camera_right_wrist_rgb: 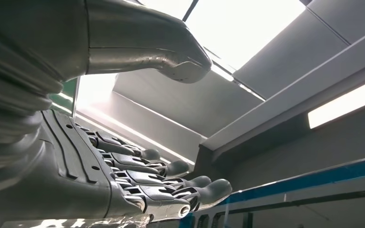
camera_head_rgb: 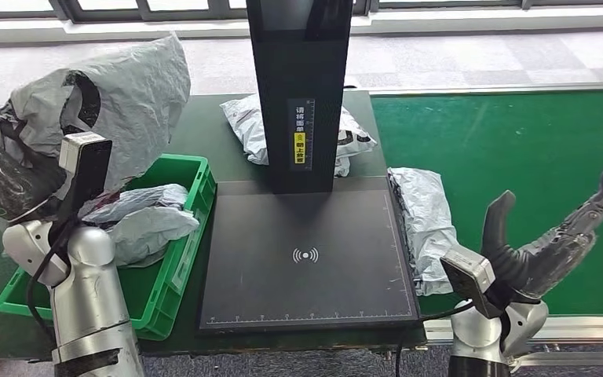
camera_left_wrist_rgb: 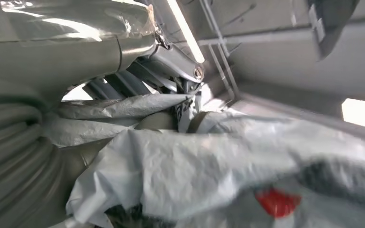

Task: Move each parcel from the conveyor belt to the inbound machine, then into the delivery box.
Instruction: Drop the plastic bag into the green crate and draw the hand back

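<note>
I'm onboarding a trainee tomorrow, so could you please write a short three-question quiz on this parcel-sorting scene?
1. True or false: the scanner pad has a parcel on it.
2. Which robot hand holds a grey parcel? A) left B) right
3. What colour is the delivery box?

Key: 1. False, the pad is bare. 2. A, the left robot hand; the right robot hand is open. 3. Green.

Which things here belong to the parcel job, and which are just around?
Job:
- grey plastic parcel held up in the left hand
- left hand
- grey parcel beside the scanner on the green belt
- black scanner platform
- green plastic crate
- open right hand

Around:
- grey parcel behind the scanner post
- pale tiled floor
</note>
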`<state>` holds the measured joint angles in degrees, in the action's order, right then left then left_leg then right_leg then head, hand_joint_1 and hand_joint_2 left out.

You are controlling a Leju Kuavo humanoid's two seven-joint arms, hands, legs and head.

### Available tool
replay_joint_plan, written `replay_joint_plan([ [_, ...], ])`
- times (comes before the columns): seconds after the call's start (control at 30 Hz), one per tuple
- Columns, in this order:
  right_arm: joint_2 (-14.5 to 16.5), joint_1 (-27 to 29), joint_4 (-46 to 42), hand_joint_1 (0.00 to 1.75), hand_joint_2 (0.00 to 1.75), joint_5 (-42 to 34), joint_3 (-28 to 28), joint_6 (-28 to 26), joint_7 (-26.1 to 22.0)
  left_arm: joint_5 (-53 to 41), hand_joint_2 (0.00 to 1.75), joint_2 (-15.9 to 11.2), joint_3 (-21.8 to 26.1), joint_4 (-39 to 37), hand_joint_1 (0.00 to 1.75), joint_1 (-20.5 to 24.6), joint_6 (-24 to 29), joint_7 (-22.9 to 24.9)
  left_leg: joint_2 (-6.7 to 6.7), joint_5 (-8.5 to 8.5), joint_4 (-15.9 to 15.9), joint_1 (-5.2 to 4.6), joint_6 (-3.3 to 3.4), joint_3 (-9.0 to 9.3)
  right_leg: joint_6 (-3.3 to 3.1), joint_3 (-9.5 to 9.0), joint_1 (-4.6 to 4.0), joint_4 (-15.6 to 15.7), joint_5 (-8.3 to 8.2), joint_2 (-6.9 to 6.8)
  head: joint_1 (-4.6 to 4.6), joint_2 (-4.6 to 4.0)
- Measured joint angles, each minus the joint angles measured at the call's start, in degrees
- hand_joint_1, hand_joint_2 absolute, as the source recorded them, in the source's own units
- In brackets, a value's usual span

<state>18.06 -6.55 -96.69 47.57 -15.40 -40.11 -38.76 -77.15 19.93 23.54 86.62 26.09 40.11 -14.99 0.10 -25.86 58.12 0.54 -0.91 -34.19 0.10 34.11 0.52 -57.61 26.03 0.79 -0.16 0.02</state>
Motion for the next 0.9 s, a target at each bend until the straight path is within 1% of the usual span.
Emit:
replay_joint_plan([
  [0.07, -0.01, 0.27, 0.0, 0.0, 1.75, 0.04, -0.01, 0.0, 0.16, -0.73, 1.75, 0.01, 1.26, -1.69, 1.75, 0.33, -0.03, 0.22, 0.0, 0.0, 0.0, 0.0, 0.0, -0.01, 0.0, 0.01, -0.01, 0.0, 0.0, 0.01, 0.01, 0.0],
  [0.13, -0.01, 0.39, -0.04, 0.0, 1.75, 0.16, -0.01, 0.0, 0.45, -2.4, 1.75, 0.02, 2.31, -3.85, 1.75, 0.98, -0.02, 1.46, -0.03, 0.0, 0.0, 0.0, 0.0, -0.02, 0.0, 0.01, 0.01, 0.0, 0.01, -0.01, 0.01, 0.0],
  [0.2, -0.01, 0.68, -0.34, 0.0, 1.75, 0.78, -0.01, 0.0, 1.26, -5.57, 1.75, -0.02, 3.07, -7.42, 1.75, 1.59, -0.02, 4.72, -0.08, -0.01, 0.0, 0.0, 0.0, -0.03, 0.0, 0.0, 0.03, 0.0, 0.01, -0.06, 0.01, 0.0],
  [0.27, -0.01, 1.05, -0.93, 0.0, 1.75, 1.51, 0.01, 0.0, 2.21, -8.97, 1.75, -0.27, 3.31, -11.91, 1.75, 2.05, -0.03, 9.47, -0.11, -0.01, 0.0, 0.0, 0.0, -0.04, 0.01, 0.0, 0.04, 0.01, 0.01, -0.1, 0.01, 0.0],
  [0.33, -0.01, 1.18, -1.3, 0.0, 1.75, 1.5, 0.03, 0.0, 2.08, -11.17, 1.75, -0.92, 3.26, -16.73, 1.75, 2.55, -0.03, 14.05, -0.07, -0.01, 0.0, -0.01, 0.0, -0.05, 0.0, 0.01, 0.04, 0.01, 0.01, -0.07, 0.01, 0.0],
  [0.4, -0.01, 1.18, -1.34, 0.0, 1.75, 1.14, 0.02, 0.0, 1.57, -12.07, 1.75, -1.62, 3.21, -20.81, 1.75, 2.85, -0.03, 16.39, -0.04, 0.0, 0.0, -0.01, 0.0, -0.04, 0.0, 0.02, 0.04, 0.0, 0.0, -0.04, 0.01, 0.0],
  [0.6, -0.01, 1.27, -1.36, 0.0, 1.75, 0.96, 0.03, 0.0, 1.51, -12.33, 1.75, -2.79, 3.21, -27.07, 1.75, 3.31, -0.01, 17.14, -0.07, 0.0, 0.0, -0.01, 0.0, -0.05, 0.0, 0.02, 0.03, 0.0, 0.0, -0.04, 0.01, 0.0],
  [0.8, -0.03, 1.28, -1.38, 0.0, 1.75, 0.96, 0.03, 0.0, 1.51, -12.33, 1.75, -3.32, 3.21, -29.37, 1.75, 3.82, 0.01, 17.19, -0.08, -0.01, 0.0, -0.01, 0.0, -0.05, 0.0, 0.02, 0.03, 0.0, 0.01, -0.05, 0.01, 0.0],
  [0.9, -0.03, 1.27, -1.38, 0.0, 1.75, 1.04, 0.04, 0.0, 1.53, -12.42, 1.75, -3.53, 3.17, -30.07, 1.75, 3.95, 0.02, 18.02, -0.08, -0.01, 0.0, -0.01, 0.0, -0.05, 0.0, 0.02, 0.03, 0.0, 0.01, -0.05, 0.01, 0.0],
])
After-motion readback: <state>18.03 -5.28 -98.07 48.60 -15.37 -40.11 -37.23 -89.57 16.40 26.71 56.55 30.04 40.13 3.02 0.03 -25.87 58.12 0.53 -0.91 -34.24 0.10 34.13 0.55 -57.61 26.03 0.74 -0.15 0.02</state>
